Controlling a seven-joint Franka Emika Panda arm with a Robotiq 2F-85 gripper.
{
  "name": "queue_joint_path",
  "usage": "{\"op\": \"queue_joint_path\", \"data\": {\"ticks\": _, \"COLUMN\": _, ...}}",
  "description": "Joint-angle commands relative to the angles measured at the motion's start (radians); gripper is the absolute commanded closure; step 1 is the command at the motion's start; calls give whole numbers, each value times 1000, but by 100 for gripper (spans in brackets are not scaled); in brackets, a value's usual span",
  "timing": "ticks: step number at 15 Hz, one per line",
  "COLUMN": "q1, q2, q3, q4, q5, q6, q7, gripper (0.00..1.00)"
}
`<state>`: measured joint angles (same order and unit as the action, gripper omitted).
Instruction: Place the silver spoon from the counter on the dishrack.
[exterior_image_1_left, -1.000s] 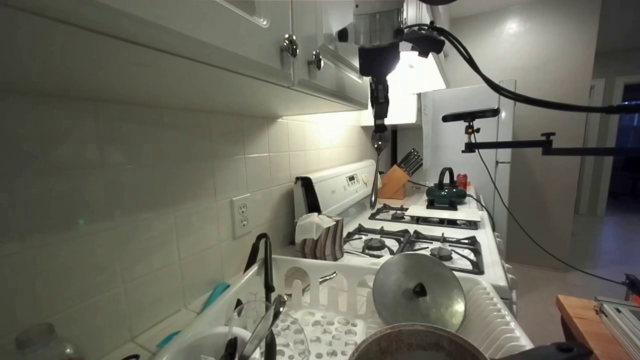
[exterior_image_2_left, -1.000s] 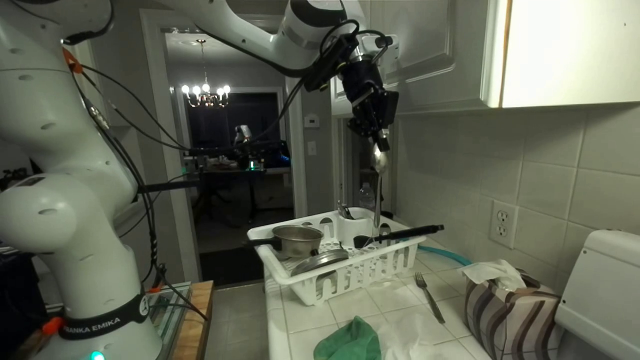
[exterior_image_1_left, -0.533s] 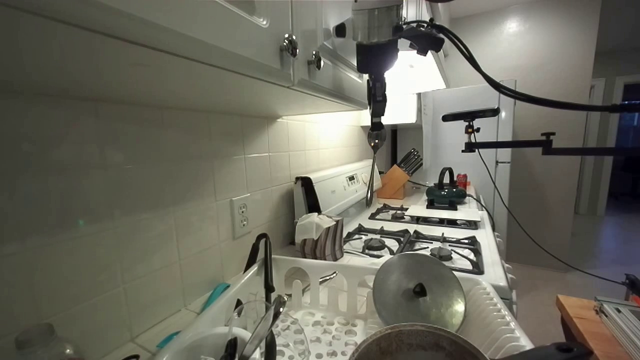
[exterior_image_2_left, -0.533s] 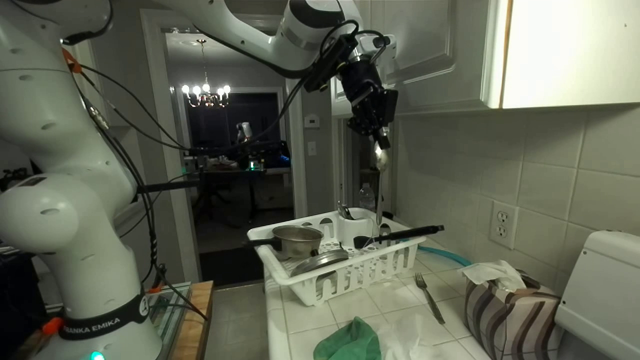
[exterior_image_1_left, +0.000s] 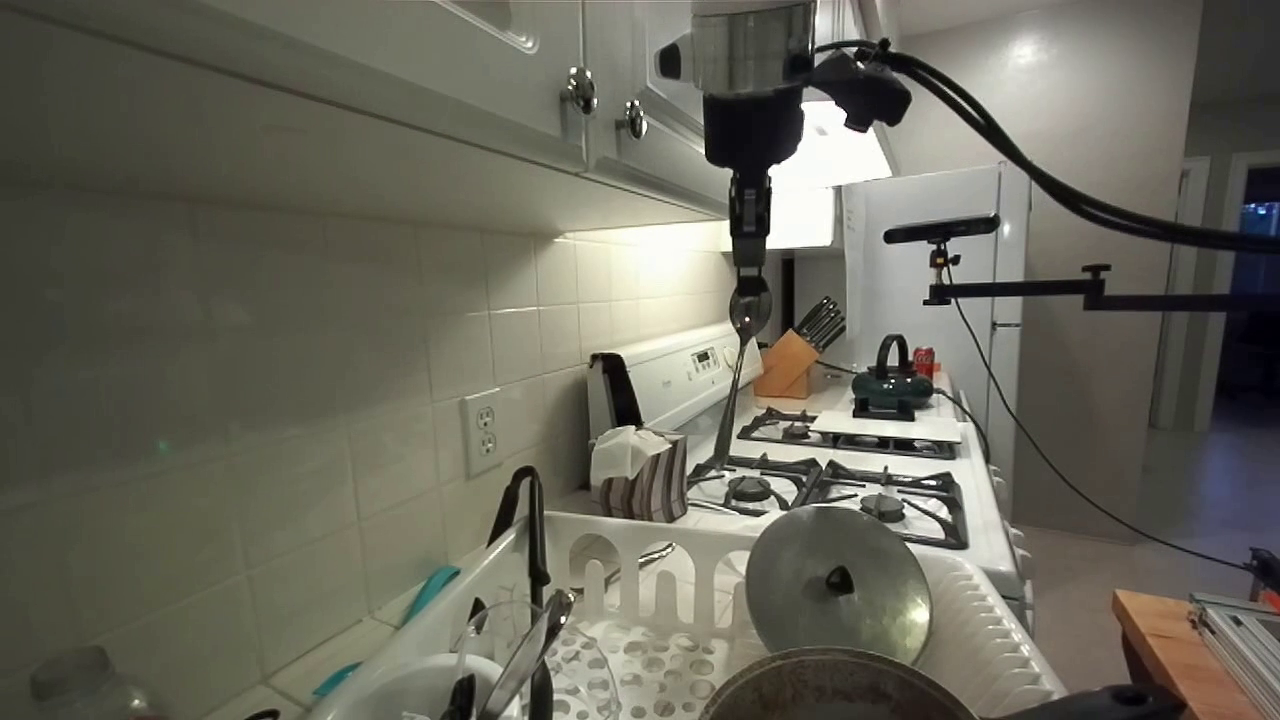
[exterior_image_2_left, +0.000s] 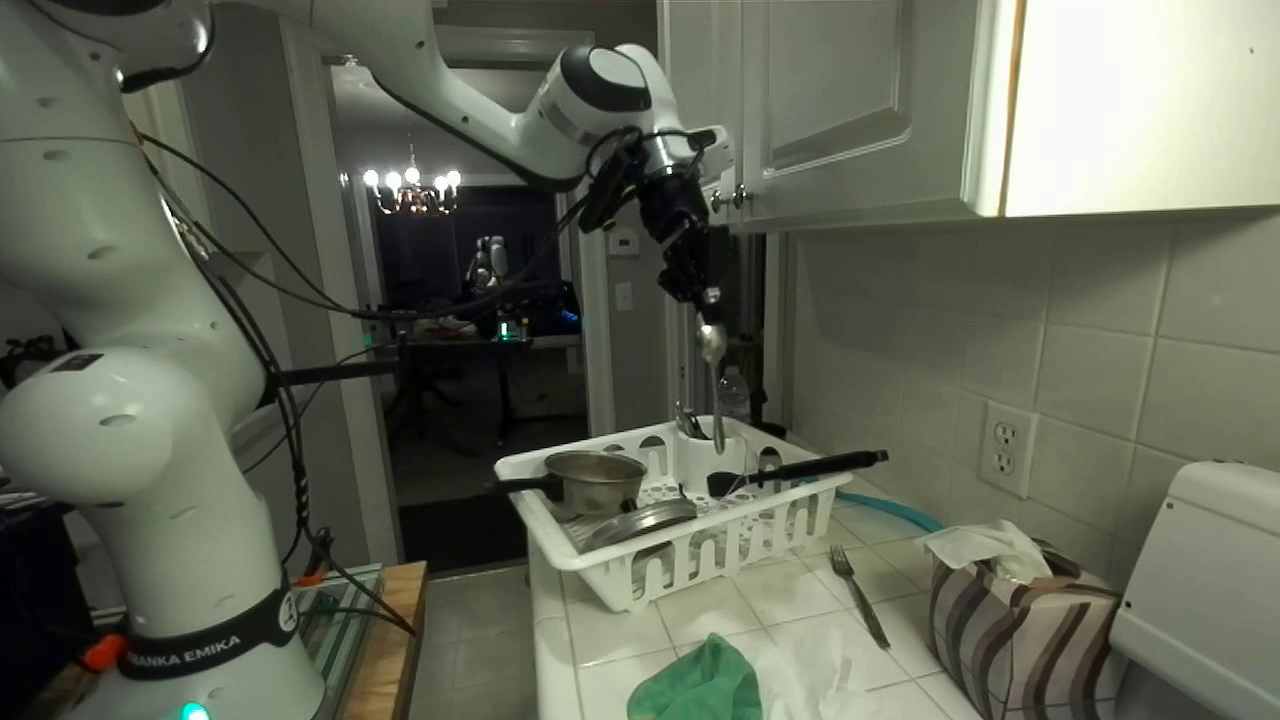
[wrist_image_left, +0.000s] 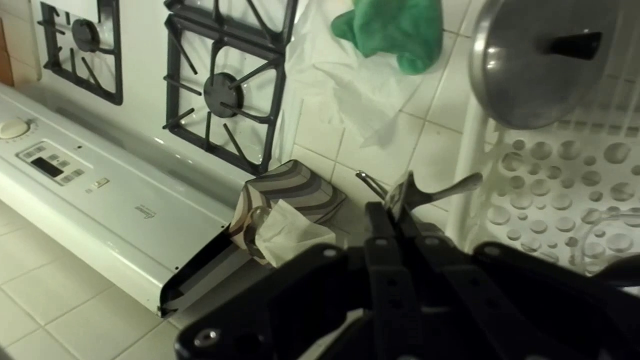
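In an exterior view the pale tiled counter (exterior_image_2_left: 622, 635) bore the white dishrack (exterior_image_2_left: 580, 558). Higher up hung the black gripper (wrist_image_left: 392, 215), its fingertips clamped on the bowl end of the silver spoon (exterior_image_1_left: 747, 325). The spoon was in the air, bowl uppermost, its handle slanting downward and the lower tip apart from the dishrack; whether it hung directly over the dishrack could not be told. A metal fork (exterior_image_2_left: 865, 605) lay on the counter near the dishrack.
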<state>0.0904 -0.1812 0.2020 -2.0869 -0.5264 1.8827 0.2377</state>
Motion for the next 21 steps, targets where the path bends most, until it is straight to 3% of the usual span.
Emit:
{"op": "queue_joint_path", "data": {"ticks": 1, "q1": 6, "q2": -78, "q3": 110, "q4": -135, "q5": 11, "q6": 13, "q7": 283, "gripper": 99}}
{"op": "queue_joint_path", "data": {"ticks": 3, "q1": 57, "q2": -66, "q3": 145, "q4": -171, "q5": -12, "q6": 13, "q7": 437, "gripper": 99}}
{"op": "queue_joint_path", "data": {"ticks": 6, "q1": 80, "q2": -2, "q3": 170, "q4": -169, "q5": -99, "q6": 48, "q7": 458, "gripper": 99}}
{"op": "queue_joint_path", "data": {"ticks": 11, "q1": 74, "q2": 104, "q3": 100, "q4": -95, "q5": -297, "q6": 93, "q7": 202, "gripper": 99}}
{"op": "queue_joint_path", "data": {"ticks": 14, "q1": 75, "q2": 220, "q3": 54, "q4": 23, "q5": -397, "q6": 155, "q7": 59, "gripper": 99}}
{"op": "queue_joint_path", "data": {"ticks": 17, "q1": 107, "q2": 339, "q3": 48, "q4": 150, "q5": -444, "q6": 186, "q7": -59, "gripper": 99}}
{"op": "queue_joint_path", "data": {"ticks": 21, "q1": 159, "q2": 420, "q3": 56, "q4": 202, "q5": -463, "q6": 208, "q7": -197, "gripper": 99}}
